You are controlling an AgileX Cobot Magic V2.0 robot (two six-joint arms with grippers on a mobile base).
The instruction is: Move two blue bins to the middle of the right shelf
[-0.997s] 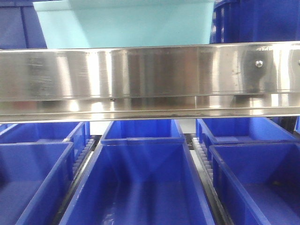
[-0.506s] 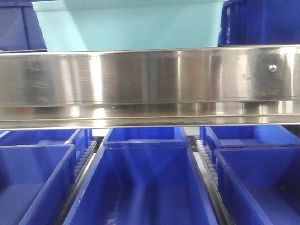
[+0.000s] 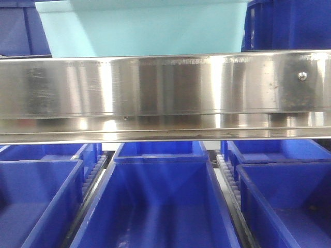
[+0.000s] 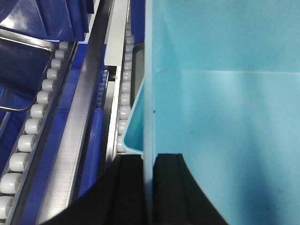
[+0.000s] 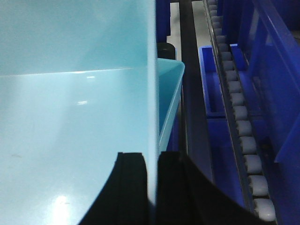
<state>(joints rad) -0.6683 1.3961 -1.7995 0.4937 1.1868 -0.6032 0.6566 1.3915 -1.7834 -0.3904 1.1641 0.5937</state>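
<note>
A light blue bin [image 3: 139, 28] shows above the steel shelf rail in the front view, held up by both arms. My left gripper [image 4: 148, 161] is shut on the bin's left wall [image 4: 149, 93], one black finger [image 4: 131, 187] outside and the other inside. On the opposite side, my right gripper [image 5: 152, 159] is shut on the right wall [image 5: 151, 70] in the same way. The bin's pale inside [image 5: 70, 117] fills most of both wrist views and looks empty. Neither gripper shows in the front view.
A wide steel shelf rail [image 3: 165, 93] crosses the front view. Below it stand open dark blue bins [image 3: 155, 206], with more at the left [image 3: 36, 196] and right [image 3: 289, 196]. Dark blue bins [image 3: 289, 23] flank the held one. Roller tracks [image 4: 33, 126] [image 5: 241, 126] run alongside.
Over the first half second the rail, its screw and the bins shifted slightly right and down in the front view. Since then almost nothing has moved.
</note>
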